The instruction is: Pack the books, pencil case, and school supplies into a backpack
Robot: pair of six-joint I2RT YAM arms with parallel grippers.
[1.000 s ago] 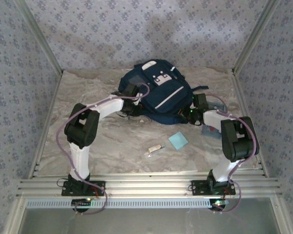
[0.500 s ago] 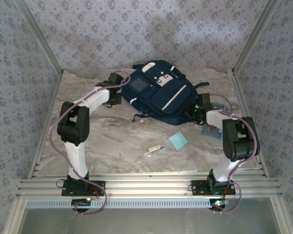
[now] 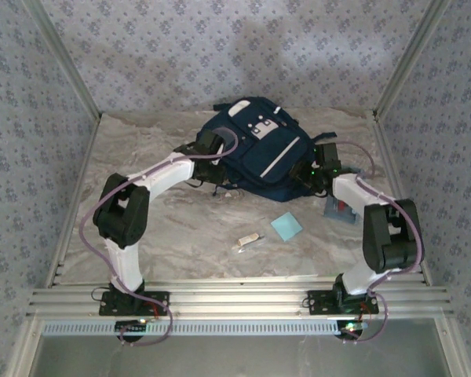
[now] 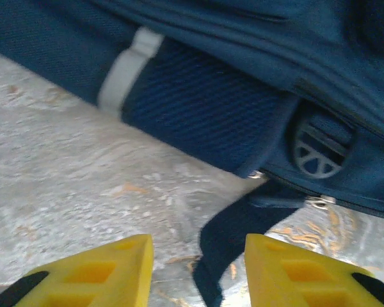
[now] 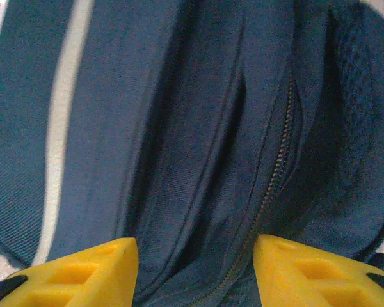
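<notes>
The backpack (image 3: 259,153) lies flat at the far middle of the table (image 3: 165,228), front face up, with an arm at each side. The left gripper (image 4: 198,252) is at its left edge, low over the table, jaws apart and holding nothing; a dark strap (image 4: 227,236) trails from the bag across the table between the fingers. The right gripper (image 5: 195,252) is at the bag's right side, close over the navy fabric beside a zipper (image 5: 275,173), jaws also apart and clamping nothing. Nearer the arms' bases, apart from the bag, lie the light-blue pad (image 3: 286,226) and, just left of it, the white stick (image 3: 248,241). The pencil case (image 3: 339,210) lies to the right, partly under the right arm.
</notes>
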